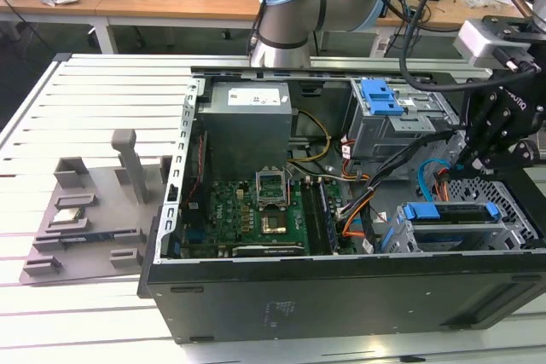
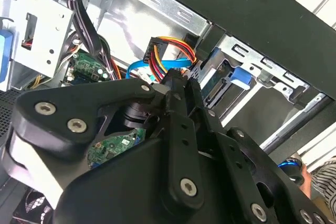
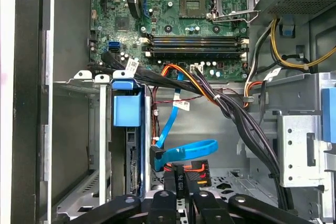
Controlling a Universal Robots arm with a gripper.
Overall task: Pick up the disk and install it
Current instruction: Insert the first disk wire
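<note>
The disk, silver with a blue plastic frame, stands on edge in the drive bay at the near corner of the open computer case on the exterior view's right. Its blue frame sits flush in the bay slot, and its connector end faces the case interior. My gripper hangs just behind that bay. In the first wrist view my gripper is shut on a black power connector with red and orange wires, a short way from the disk. A blue data cable loops beside it.
The motherboard and power supply fill the case's left part. A grey cage with a blue latch stands at the back. Thick black cables cross the case floor. A grey fixture with a small chip lies outside the case.
</note>
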